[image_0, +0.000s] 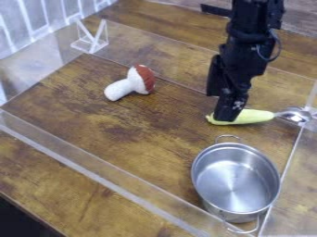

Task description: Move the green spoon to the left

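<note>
The green spoon [255,117] lies flat on the wooden table at the right, a smooth yellow-green pod shape with its silvery metal end [295,115] pointing right. My black gripper [225,102] points down over the spoon's left end, its jaws open and nothing between them. One fingertip [234,110] hides part of the spoon just right of its left tip; I cannot tell whether it touches.
A red-capped white-stemmed mushroom toy [130,83] lies left of centre. A steel pot [235,180] stands in front of the spoon at the lower right. Clear plastic walls [111,190] ring the work area, and a small clear stand [87,37] sits at the back left.
</note>
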